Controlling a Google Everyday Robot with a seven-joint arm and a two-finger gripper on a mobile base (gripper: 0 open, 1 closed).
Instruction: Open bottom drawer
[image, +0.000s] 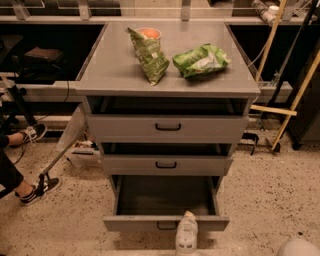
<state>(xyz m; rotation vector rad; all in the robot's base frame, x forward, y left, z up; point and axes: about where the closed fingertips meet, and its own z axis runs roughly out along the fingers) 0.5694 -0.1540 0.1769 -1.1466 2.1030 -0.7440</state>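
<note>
Sitting below the bench (112, 65) front edge, the bottom drawer (165, 200) is well out, grey interior showing; task looks nearly done. Gripper (186, 234) at its front centre by the handle (163, 226); grip state can't tell.
</note>
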